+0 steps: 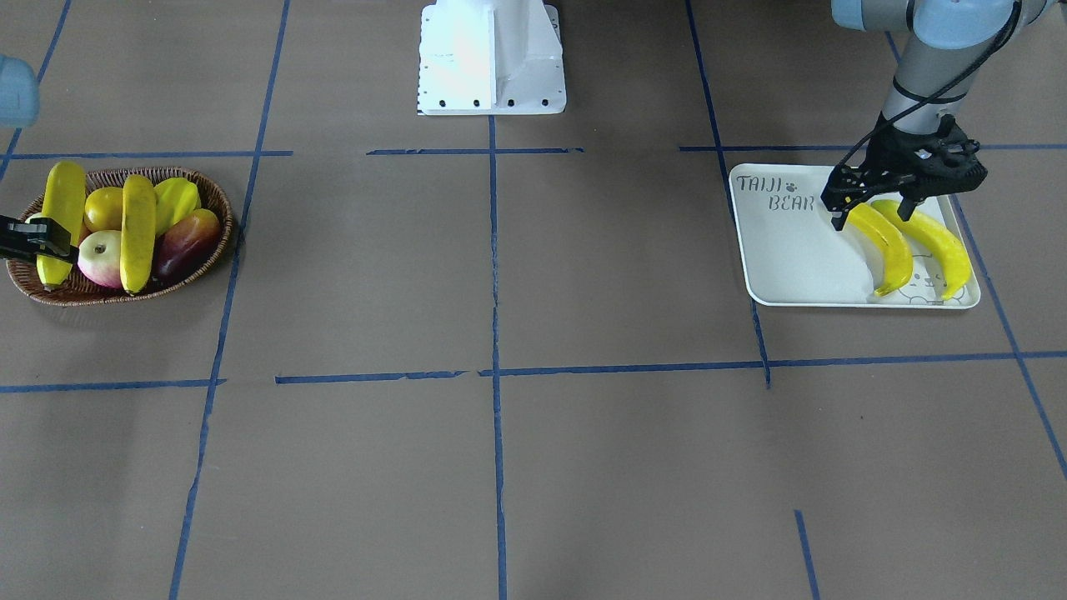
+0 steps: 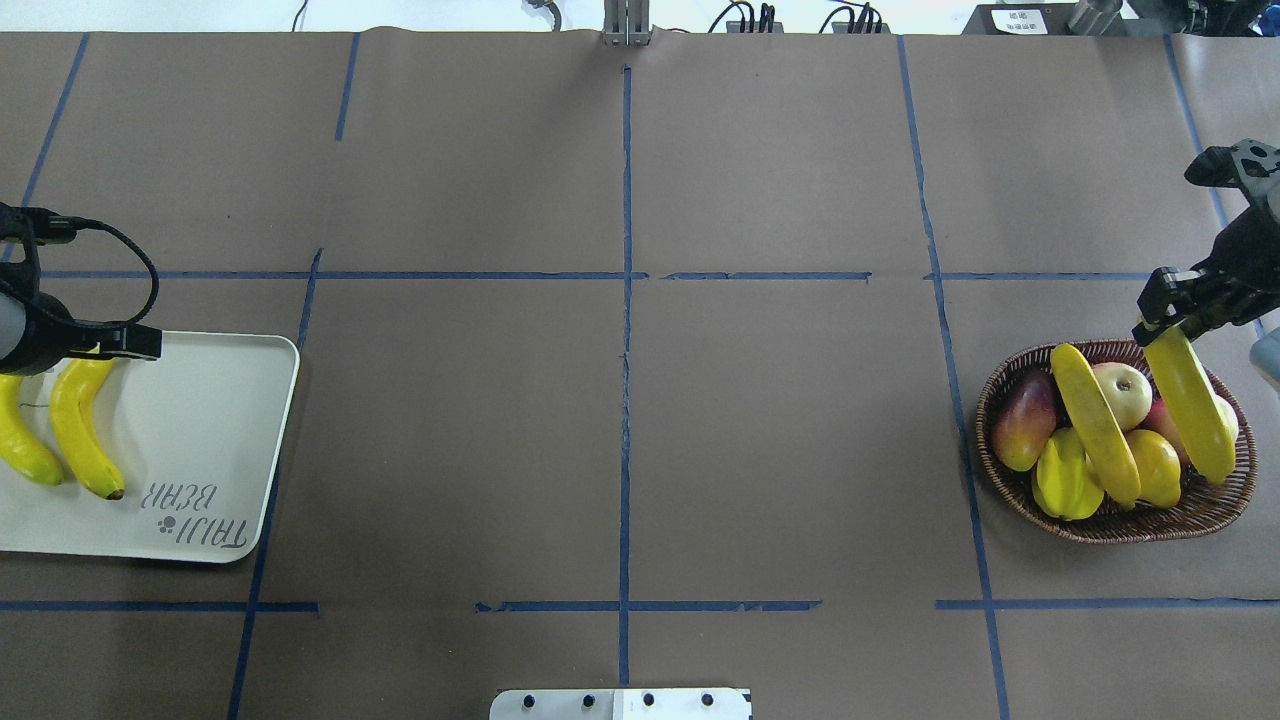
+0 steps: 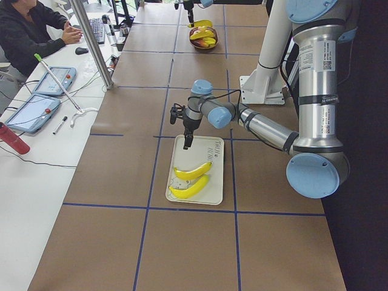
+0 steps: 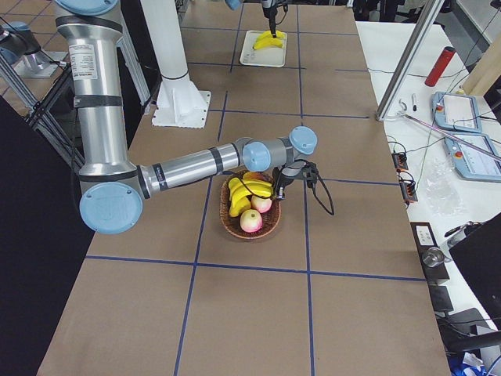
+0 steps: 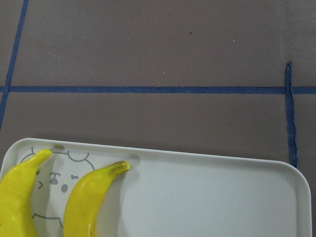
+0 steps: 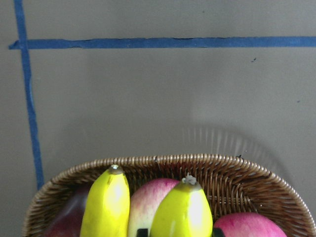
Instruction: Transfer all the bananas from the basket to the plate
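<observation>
The pale plate (image 1: 792,258) lettered "TAIJI BEAR" holds two bananas (image 1: 888,246) (image 1: 942,246) lying side by side. My left gripper (image 1: 871,212) hovers open just over their robot-side ends; its wrist view shows both bananas (image 5: 91,197) flat on the plate (image 5: 222,197), with no fingers in sight. At the other end of the table the brown wicker basket (image 2: 1120,528) holds two more bananas. My right gripper (image 2: 1165,318) is shut on the far end of the outer banana (image 2: 1195,410), which sits tilted over the rim. The other banana (image 2: 1095,425) rests across the fruit.
Beside the bananas, the basket carries two apples (image 2: 1120,390), a mango (image 2: 1025,420), a starfruit (image 2: 1065,480) and a lemon (image 2: 1155,465). The white robot base (image 1: 492,58) stands mid-table at the robot's edge. A person (image 3: 30,30) sits at a side desk with tablets.
</observation>
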Available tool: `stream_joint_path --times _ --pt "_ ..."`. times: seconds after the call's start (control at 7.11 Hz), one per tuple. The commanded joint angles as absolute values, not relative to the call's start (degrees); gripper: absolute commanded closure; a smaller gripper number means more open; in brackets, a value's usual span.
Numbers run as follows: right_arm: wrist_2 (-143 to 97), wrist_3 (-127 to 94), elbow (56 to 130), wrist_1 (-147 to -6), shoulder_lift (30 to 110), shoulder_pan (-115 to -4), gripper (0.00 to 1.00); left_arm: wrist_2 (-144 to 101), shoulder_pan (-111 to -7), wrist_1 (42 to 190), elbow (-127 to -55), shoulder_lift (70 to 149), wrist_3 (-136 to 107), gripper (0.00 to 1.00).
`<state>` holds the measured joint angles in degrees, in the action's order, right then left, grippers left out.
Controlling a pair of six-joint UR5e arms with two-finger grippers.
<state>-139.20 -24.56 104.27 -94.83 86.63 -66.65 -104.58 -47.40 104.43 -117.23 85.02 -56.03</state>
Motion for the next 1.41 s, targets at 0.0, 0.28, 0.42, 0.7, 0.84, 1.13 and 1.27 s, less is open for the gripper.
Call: stream_joint_path --times 0.0,0.28,0.42,0.7,0.84,1.13,1.27 --pt "-139.84 -29.4 112.47 -94.57 86.32 -69.33 1.0 -105.03 -47.37 99.01 -118.38 89.61 -56.95 0.0" --pt "-138.79 -44.41 115.56 -94.04 75.47 -69.52 1.0 -112.99 -47.37 91.33 -120.67 97.43 -63.68 0.0" --pt "-136.69 -49.08 116.19 -94.04 69.84 -69.52 1.0 -116.07 -47.11 91.32 -120.67 100.52 -69.46 0.0" --pt "-125.49 -59.28 116.45 -93.96 59.9 -64.54 1.0 -122.4 -46.85 91.58 -120.15 107.37 -83.25 0.0" --pt "-114.98 -61.76 117.5 -93.96 56.63 -59.29 1.0 -122.78 -46.5 92.19 -119.89 110.19 -92.72 0.0" --pt "-93.46 -71.05 117.25 -84.53 54.93 -47.09 1.0 -122.78 -46.32 93.68 -116.22 116.43 -110.84 0.0" --pt "-80.72 -74.84 117.16 -82.98 54.76 -40.41 1.0 -122.7 -46.32 99.43 -113.49 116.98 -119.71 0.0"
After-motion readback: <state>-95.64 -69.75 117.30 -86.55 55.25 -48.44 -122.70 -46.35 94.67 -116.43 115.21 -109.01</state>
